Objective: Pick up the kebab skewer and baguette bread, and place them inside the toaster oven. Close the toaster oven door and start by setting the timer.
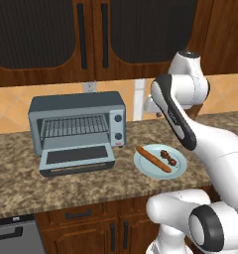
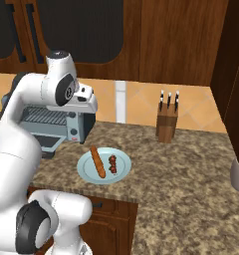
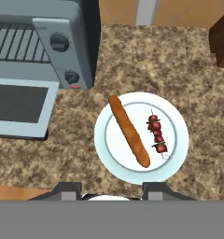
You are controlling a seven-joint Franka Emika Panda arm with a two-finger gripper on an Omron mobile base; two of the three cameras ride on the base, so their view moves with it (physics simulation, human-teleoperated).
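One baguette bread (image 3: 129, 131), one kebab skewer (image 3: 157, 133)

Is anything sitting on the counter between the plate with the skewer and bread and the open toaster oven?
Nothing visible: bare counter lies between the plate and the toaster oven, whose door is already down.

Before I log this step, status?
Gripper open, empty, above plate. Skewer and baguette on plate. Oven door open. Nothing in the way.

Arm (image 1: 178, 116) raised, elbow bent; hand pointing down; jaws open, empty.
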